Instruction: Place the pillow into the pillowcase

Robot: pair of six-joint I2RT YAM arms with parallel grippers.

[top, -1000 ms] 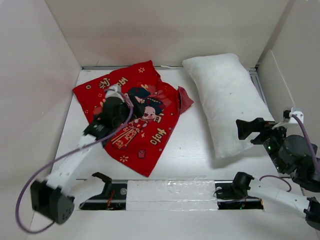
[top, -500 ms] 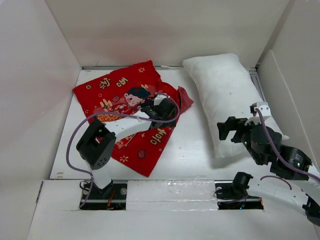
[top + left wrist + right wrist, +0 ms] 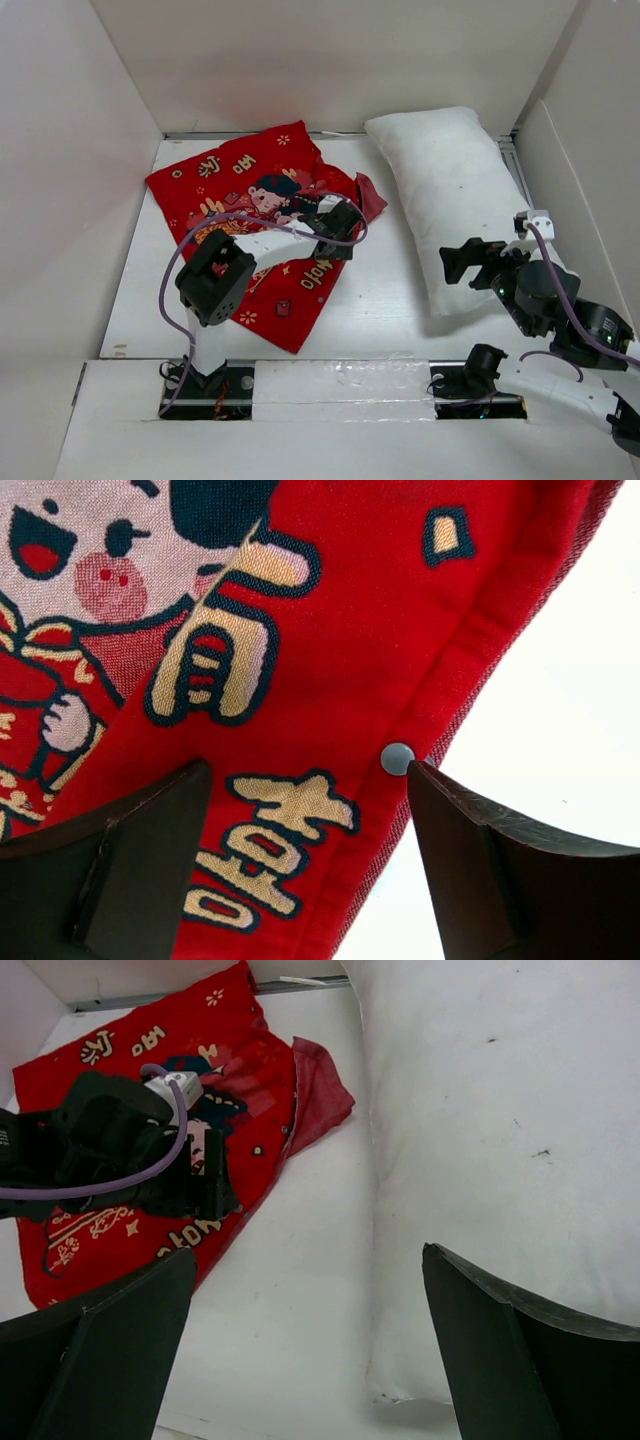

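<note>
Over pillowcase (image 3: 225, 185) right hem: left gripper (image 3: 310, 815) jaws apart, straddling edge by snap stud (image 3: 397, 758). Should pinch top layer only, then lift to open mouth. Right gripper (image 3: 460, 263) wide, empty, raised over pillow (image 3: 455, 195) at right.

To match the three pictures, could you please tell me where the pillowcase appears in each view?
Top external: pillowcase left of centre.
Left wrist: pillowcase fills the left and centre.
Right wrist: pillowcase upper left.
Shared landmark: gold characters near its edge.

white table (image 3: 380, 300), red pillowcase (image 3: 230, 175), white pillow (image 3: 450, 190)
</note>
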